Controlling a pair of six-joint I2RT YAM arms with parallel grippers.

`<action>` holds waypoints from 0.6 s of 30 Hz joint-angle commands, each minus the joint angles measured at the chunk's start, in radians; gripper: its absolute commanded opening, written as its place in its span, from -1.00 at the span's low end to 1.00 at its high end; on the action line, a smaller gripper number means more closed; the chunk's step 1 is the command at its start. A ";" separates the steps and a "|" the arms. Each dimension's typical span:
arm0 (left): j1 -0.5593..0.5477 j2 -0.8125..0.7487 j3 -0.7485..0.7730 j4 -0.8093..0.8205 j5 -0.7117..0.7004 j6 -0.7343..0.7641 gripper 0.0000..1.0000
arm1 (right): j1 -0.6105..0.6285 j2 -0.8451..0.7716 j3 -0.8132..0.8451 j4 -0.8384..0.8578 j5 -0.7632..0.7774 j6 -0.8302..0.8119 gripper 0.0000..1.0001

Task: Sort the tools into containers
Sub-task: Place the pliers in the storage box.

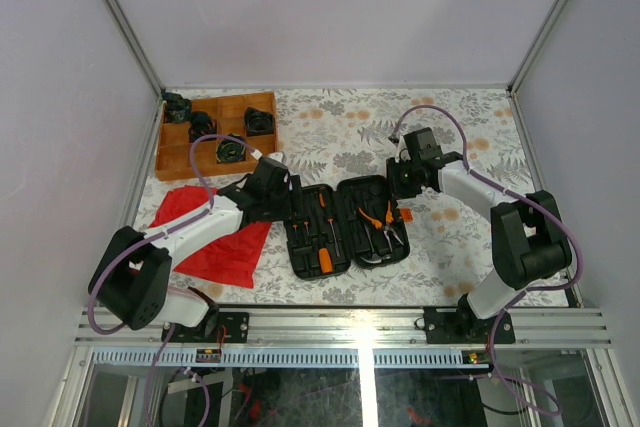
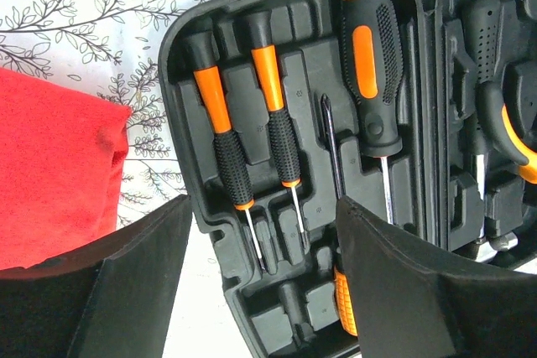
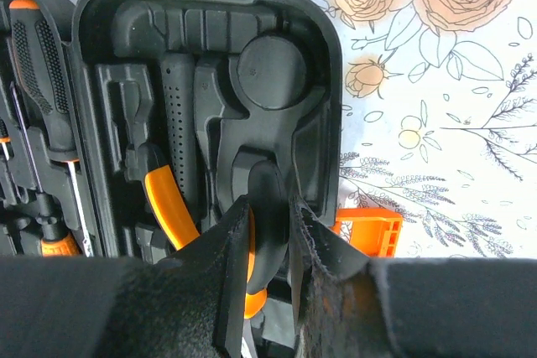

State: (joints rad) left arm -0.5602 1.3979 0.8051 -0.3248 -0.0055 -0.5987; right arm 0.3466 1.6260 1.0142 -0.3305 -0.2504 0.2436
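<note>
The black tool case (image 1: pixel 345 187) lies open mid-table, both halves flat. Its left half (image 2: pixel 180 64) holds two slim orange-and-black screwdrivers (image 2: pixel 220 123) and a thick-handled screwdriver (image 2: pixel 373 64) in moulded slots. My left gripper (image 2: pixel 264 203) hangs open over that half's upper-left part, with nothing between its fingers; it shows at the case's left edge (image 1: pixel 280 195) in the top view. The orange-handled pliers (image 3: pixel 168 199) lie in the right half (image 3: pixel 331 56). My right gripper (image 3: pixel 268 207) is shut on one black-tipped pliers handle, at the case's right edge (image 1: pixel 398 192).
A compartmented wooden tray (image 1: pixel 172 159) with black parts stands at the back left. A red cloth (image 1: pixel 215 237) lies under my left arm, next to the case. The case's orange latch (image 3: pixel 369 228) sticks out on its right side. Metal frame posts border the table.
</note>
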 commanded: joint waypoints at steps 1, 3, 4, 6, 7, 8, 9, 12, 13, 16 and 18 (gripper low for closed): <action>0.005 -0.002 -0.010 0.061 0.007 -0.010 0.35 | -0.002 -0.060 0.013 0.047 0.064 0.050 -1.00; 0.005 -0.018 -0.010 0.068 0.015 -0.007 0.34 | -0.008 -0.100 -0.007 0.065 0.062 0.090 -1.00; 0.004 -0.026 -0.008 0.072 0.017 -0.005 0.34 | -0.014 -0.124 -0.020 0.082 0.059 0.115 -1.00; 0.001 -0.041 -0.003 0.081 0.016 -0.003 0.33 | -0.027 -0.158 -0.042 0.100 0.069 0.166 -1.00; -0.001 -0.047 0.003 0.085 0.014 -0.003 0.33 | -0.033 -0.170 -0.048 0.099 0.086 0.181 -1.00; -0.002 -0.046 0.009 0.084 0.010 -0.001 0.33 | -0.039 -0.177 -0.050 0.094 0.106 0.190 -1.00; -0.005 -0.043 0.015 0.084 0.009 -0.001 0.34 | -0.049 -0.182 -0.052 0.089 0.120 0.198 -1.00; -0.026 -0.024 0.042 0.085 0.004 -0.006 0.33 | -0.086 -0.201 -0.081 0.117 0.080 0.226 -1.00; -0.045 -0.015 0.059 0.086 -0.002 -0.006 0.33 | -0.099 -0.211 -0.096 0.135 0.051 0.236 -1.00; -0.091 0.030 0.111 0.089 -0.022 -0.011 0.33 | -0.124 -0.243 -0.138 0.209 -0.060 0.271 -1.00; -0.116 0.065 0.149 0.089 -0.031 -0.013 0.32 | -0.127 -0.245 -0.141 0.224 -0.104 0.272 -1.00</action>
State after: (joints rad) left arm -0.6319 1.4101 0.8703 -0.2974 -0.0086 -0.5991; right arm 0.2306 1.4292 0.8818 -0.2092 -0.2241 0.4580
